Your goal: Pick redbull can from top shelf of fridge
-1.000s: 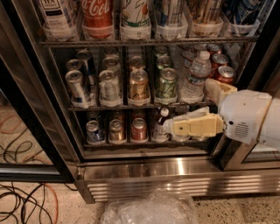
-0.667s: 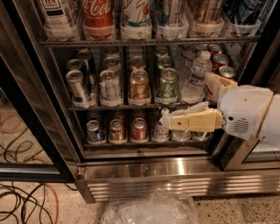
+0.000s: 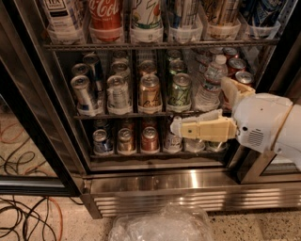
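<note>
The fridge (image 3: 155, 181) stands open in front of me. Its top shelf (image 3: 155, 45) carries bottles and cans in clear trays. A silver-and-blue can (image 3: 182, 14) there looks like the redbull can; only its lower part shows. My gripper (image 3: 200, 104) is to the right, in front of the middle and bottom racks and well below the top shelf. It is open and empty. One cream finger (image 3: 202, 129) points left and the other (image 3: 233, 89) points up by a water bottle (image 3: 210, 82).
The middle rack (image 3: 117, 115) holds slim silver-blue cans (image 3: 84, 92) at the left, then gold (image 3: 149, 92) and green (image 3: 180, 89) cans. Small cans sit on the bottom rack (image 3: 141, 153). A black door frame (image 3: 28, 108) stands at the left. Cables (image 3: 23, 216) and a clear plastic bag (image 3: 160, 226) lie on the floor.
The gripper has risen a little and shifted left in front of the lower racks. Its upper finger is still beside the water bottle.
</note>
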Controlling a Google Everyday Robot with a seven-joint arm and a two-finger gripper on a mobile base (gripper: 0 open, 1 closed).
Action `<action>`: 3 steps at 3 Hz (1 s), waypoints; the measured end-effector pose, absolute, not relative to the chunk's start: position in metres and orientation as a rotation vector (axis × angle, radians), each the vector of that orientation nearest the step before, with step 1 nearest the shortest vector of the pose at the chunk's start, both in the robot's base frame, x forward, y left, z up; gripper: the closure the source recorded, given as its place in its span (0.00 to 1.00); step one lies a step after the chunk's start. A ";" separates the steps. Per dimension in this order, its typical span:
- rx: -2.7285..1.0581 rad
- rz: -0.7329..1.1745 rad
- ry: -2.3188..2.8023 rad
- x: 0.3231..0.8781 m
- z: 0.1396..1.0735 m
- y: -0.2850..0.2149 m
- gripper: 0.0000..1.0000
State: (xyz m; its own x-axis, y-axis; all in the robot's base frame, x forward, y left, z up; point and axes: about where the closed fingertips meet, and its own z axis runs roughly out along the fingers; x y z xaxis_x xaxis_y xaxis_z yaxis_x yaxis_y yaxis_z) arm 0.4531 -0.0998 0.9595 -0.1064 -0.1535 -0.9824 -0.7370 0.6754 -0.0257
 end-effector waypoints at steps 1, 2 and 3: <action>-0.630 0.523 1.605 0.457 0.953 -0.102 0.00; -0.521 0.509 1.527 0.460 0.978 -0.093 0.00; -0.521 0.509 1.527 0.460 0.978 -0.093 0.00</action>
State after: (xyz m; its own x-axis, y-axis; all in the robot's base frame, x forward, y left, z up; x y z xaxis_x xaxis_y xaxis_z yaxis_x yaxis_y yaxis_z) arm 0.4597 -0.0930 0.9781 -0.0150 -0.0126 -0.9998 -0.6102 0.7923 -0.0009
